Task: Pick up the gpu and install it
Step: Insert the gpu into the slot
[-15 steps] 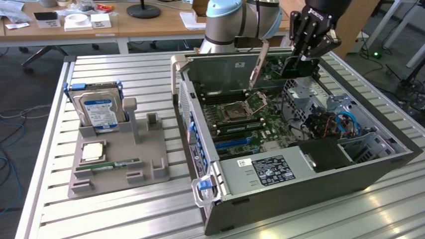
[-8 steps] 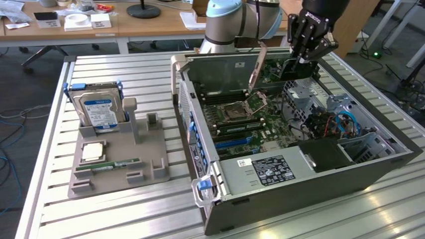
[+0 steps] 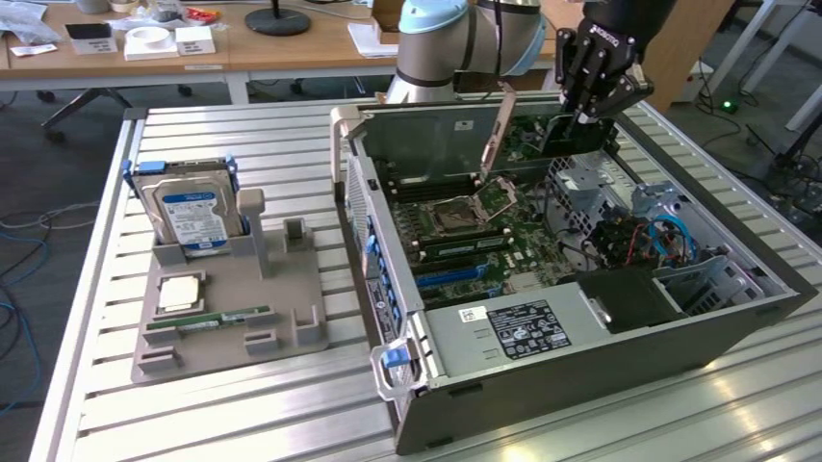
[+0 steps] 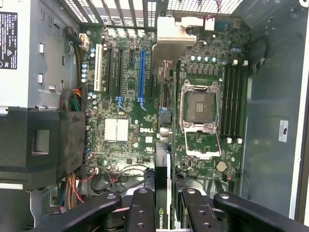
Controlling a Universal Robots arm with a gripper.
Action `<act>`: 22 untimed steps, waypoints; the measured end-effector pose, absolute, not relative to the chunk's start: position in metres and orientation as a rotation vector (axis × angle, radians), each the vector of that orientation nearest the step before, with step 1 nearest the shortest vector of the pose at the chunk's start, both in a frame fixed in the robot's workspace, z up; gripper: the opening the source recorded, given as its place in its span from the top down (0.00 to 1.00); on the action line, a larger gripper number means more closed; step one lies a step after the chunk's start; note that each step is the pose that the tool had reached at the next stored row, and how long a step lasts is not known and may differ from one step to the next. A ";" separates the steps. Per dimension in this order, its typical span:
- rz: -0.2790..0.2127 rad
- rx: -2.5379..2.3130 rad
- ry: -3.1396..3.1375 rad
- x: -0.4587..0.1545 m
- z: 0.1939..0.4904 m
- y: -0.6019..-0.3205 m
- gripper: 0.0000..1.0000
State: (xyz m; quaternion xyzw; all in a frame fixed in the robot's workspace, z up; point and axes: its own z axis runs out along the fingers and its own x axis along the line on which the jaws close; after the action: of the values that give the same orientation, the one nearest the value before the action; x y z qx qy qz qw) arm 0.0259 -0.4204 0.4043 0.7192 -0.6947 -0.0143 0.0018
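Readable marks: two brands, one warning label.
"DELL" is printed in white on the motherboard [image 4: 126, 162], beside its silver heatsink [image 4: 116, 129]. An NVIDIA logo runs along the black gpu [image 4: 162, 193] above the motherboard's edge. Beside the motherboard, the power supply label [image 4: 7, 34] shows warning triangles, but its print is illegible.

A slatted metal table [image 3: 218, 423] carries an open computer case [image 3: 617, 371] and a grey parts stand [image 3: 276, 289].

Bright, even light covers both views, with soft glare on the metal table [image 3: 734, 409] at the exterior view's lower right and shadow inside the computer case [image 3: 591, 361].
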 end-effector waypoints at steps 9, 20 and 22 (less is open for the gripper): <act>-0.045 2.257 -2.180 0.022 0.403 -0.420 0.74; -0.045 2.257 -2.180 0.020 0.396 -0.420 0.74; -0.045 2.257 -2.180 0.020 0.396 -0.420 0.74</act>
State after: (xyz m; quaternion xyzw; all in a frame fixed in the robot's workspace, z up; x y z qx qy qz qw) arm 0.0200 -0.4203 0.3963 0.7191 -0.6947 -0.0143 0.0018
